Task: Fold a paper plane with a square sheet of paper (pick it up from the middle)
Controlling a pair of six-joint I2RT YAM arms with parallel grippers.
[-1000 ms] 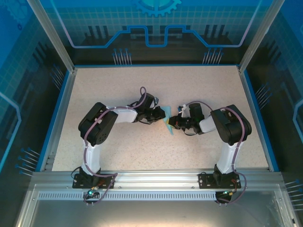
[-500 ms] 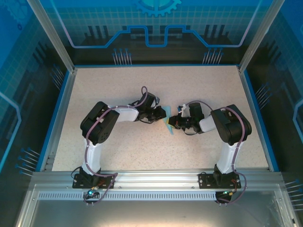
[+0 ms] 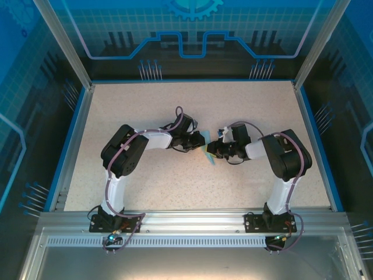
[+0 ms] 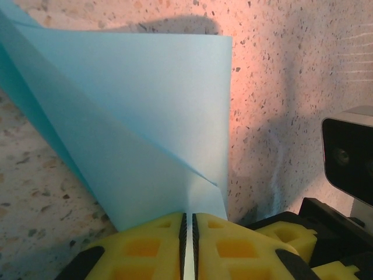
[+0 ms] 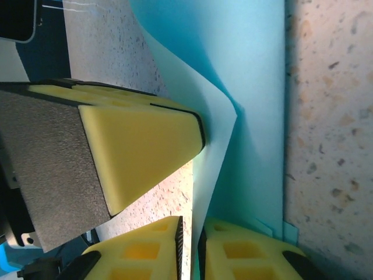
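The square sheet of paper [image 3: 208, 153] is light blue and folded into layers with a diagonal crease [image 4: 145, 116]. It hangs between the two grippers at mid-table, largely hidden in the top view. My left gripper [image 4: 187, 224] is slightly open at its lower edge, a narrow gap between its yellow pads. My right gripper [image 5: 190, 245] is open by a narrow gap, and the paper's edge [image 5: 256, 87] passes through that gap. A left fingertip [image 5: 134, 151] stands close beside the paper. The two grippers [image 3: 203, 143] [image 3: 213, 150] nearly touch.
The speckled beige tabletop [image 3: 192, 108] has a blue raised border [image 3: 74, 140]. Aluminium posts [image 3: 61, 41] and blue printed walls enclose it. The right wrist's camera housing [image 4: 348, 157] sits close by in the left wrist view.
The right jaws have parted from shut to a narrow gap round the paper. Both grippers have stayed almost in place, and about as much of the paper shows from above.
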